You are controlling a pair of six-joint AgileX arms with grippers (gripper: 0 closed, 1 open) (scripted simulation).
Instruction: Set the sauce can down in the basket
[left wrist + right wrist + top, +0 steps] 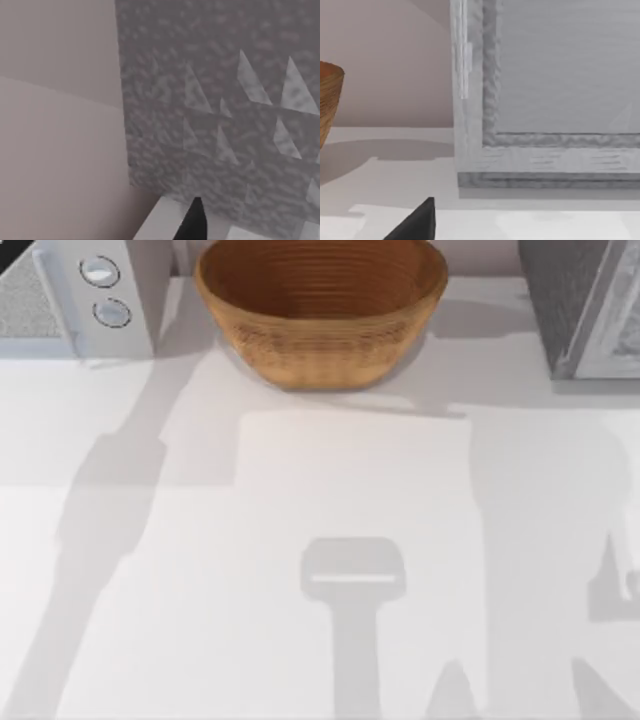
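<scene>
**Desk inventory — basket at the back, can unseen**

Basket (320, 310) — tan wicker bowl, stood at the top centre of the top view on the white desk (200, 590); interior ribbed. A grey appliance with two dials (90, 295) sat at upper left, a speckled grey box (580, 305) at upper right. Whether either gripper was apart or together could not be told.

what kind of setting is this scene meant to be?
Probably a rendered kitchen counter. A white appliance with two round dials stands at the back left, a woven wicker basket at back centre, and a grey speckled box-like unit at back right, all on a plain white table.
</scene>
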